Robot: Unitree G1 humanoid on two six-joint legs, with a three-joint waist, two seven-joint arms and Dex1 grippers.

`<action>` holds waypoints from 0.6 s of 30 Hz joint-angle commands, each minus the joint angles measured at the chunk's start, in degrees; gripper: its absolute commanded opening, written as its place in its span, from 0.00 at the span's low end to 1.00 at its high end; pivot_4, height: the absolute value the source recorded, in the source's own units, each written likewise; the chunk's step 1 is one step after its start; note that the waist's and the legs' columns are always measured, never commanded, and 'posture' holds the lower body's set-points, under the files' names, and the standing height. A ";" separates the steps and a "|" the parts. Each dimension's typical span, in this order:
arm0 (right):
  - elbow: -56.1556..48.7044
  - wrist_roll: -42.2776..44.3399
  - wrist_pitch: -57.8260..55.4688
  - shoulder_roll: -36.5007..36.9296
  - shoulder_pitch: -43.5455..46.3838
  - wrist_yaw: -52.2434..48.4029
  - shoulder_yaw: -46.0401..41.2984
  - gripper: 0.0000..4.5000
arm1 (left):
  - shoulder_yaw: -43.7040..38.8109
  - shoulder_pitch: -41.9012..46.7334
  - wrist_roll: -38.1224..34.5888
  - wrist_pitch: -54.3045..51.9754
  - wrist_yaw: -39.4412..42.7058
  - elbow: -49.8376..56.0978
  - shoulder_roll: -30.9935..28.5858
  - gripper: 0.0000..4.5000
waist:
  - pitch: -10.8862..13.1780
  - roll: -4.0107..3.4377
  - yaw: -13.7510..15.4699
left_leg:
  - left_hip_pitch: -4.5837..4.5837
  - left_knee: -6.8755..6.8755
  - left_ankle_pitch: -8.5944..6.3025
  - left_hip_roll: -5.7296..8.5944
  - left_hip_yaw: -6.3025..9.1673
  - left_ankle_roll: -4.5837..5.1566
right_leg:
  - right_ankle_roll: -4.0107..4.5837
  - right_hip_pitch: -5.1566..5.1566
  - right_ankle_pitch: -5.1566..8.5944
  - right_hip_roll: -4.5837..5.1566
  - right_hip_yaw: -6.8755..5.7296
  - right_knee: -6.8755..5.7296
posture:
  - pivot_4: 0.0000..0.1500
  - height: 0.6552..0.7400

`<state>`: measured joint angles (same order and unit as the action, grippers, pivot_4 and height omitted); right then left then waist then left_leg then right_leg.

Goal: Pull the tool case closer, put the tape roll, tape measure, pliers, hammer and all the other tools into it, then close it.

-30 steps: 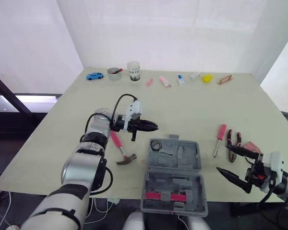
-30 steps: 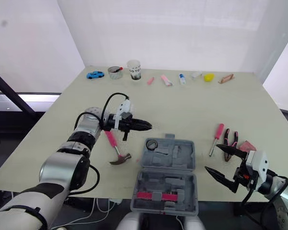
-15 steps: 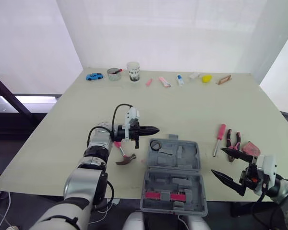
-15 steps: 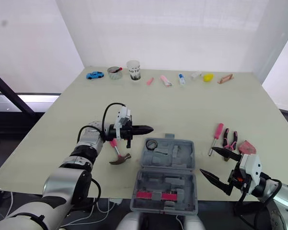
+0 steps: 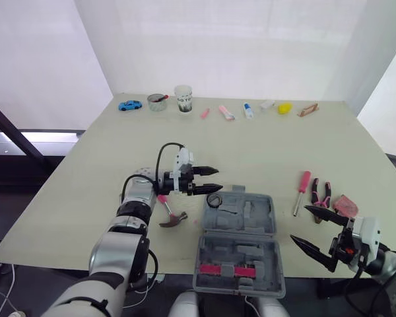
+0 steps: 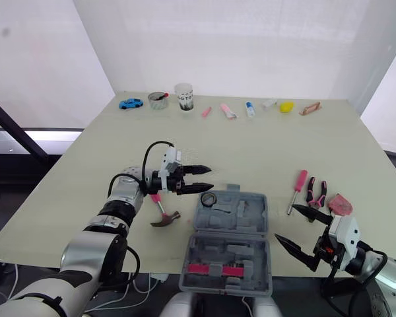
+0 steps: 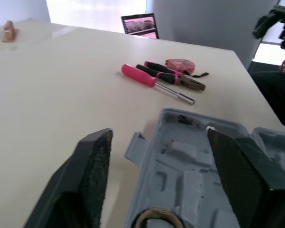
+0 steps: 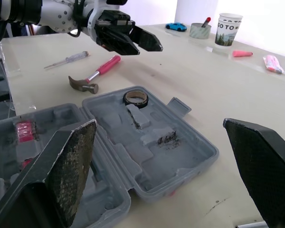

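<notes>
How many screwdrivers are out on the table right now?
2. A pink-handled screwdriver lies right of the case, beside the pliers; a thinner screwdriver lies left of the case, past the hammer. Others may be hidden.

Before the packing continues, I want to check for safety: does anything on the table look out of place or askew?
The open grey plastic tool case seems to hang its near half past the front edge of the pale table, so it might tip. Nothing else looks spilled or damaged.
</notes>
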<state>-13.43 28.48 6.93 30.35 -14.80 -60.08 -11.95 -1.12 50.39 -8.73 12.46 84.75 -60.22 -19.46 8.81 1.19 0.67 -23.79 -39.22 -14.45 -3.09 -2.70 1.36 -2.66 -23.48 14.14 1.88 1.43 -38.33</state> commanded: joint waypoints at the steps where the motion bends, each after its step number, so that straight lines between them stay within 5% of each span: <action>1: -1.36 0.39 1.29 0.24 -0.13 0.28 -0.71 1.00 | 0.03 0.76 -0.32 -0.11 1.01 -0.22 -0.06 0.74 | 0.00 0.00 0.00 | 0.00 0.00 0.00 0.00 0.00 0.00 | 0.00 0.00 0.00 0.00 0.00 0.00 | 1.00 1.00; 4: -1.26 0.39 1.32 0.27 0.01 0.39 -0.68 1.00 | -0.29 1.00 -0.68 -1.34 1.51 -0.65 0.02 0.56 | 0.00 0.00 -0.01 | 0.00 0.00 0.00 0.00 0.00 0.00 | 0.00 0.00 0.00 0.00 0.00 0.00 | 1.00 1.00; 6: -1.17 0.33 1.37 0.29 0.15 0.52 -0.58 1.00 | 0.30 0.99 0.02 -1.37 1.90 -0.82 -0.18 0.33 | 0.00 0.00 -0.01 | 0.00 0.00 0.00 0.00 0.00 0.00 | 0.00 0.00 0.00 0.00 0.00 0.00 | 1.00 1.00; 18: -0.84 0.11 1.28 0.45 0.97 0.73 -0.33 1.00 | 0.39 0.85 0.53 -0.47 1.15 -2.33 -0.16 0.33 | 0.00 0.00 0.00 | 0.00 0.00 0.00 0.00 0.00 0.00 | 0.00 0.00 0.00 0.00 0.00 0.00 | 1.00 1.00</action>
<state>-13.05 28.26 7.50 30.35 -14.14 -59.56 -11.94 -0.50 50.40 -8.01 11.71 85.26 -62.57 -19.45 8.81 1.19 0.67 -23.79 -39.21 -14.45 -3.09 -2.70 1.36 -2.66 -23.48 14.14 1.88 1.43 -38.33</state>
